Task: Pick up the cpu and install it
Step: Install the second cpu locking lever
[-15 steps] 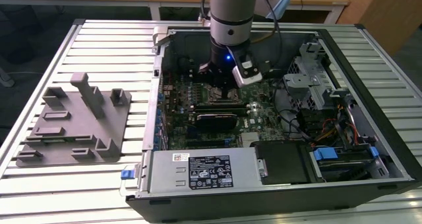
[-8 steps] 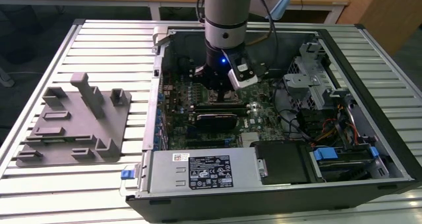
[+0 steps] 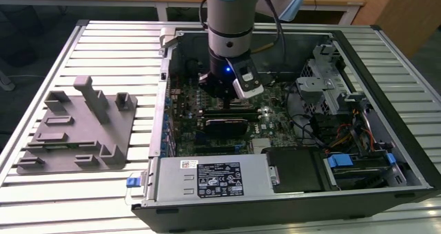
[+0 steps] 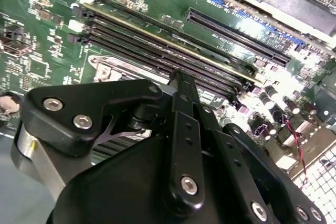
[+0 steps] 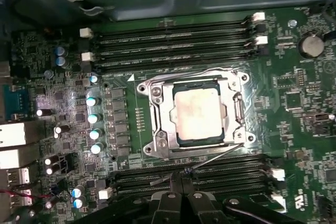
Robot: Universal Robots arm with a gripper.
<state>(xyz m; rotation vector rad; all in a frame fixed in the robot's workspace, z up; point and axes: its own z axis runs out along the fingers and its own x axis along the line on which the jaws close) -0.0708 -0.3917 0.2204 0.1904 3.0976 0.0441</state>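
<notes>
First wrist view showed the gripper [image 5: 181, 186], fingertips pressed together on nothing, hovering just beside the socket [image 5: 195, 116]. The cpu [image 5: 198, 114] lay flat inside that metal frame, apparently seated, though the haze made that uncertain. It looked light, stiff and fragile, with a slippery lid; its thin outer edges seemed the safest hold.

Slatted metal table [image 3: 103, 43] bears open computer case [image 3: 386, 156] and grey fixture [image 3: 76, 130]
</notes>
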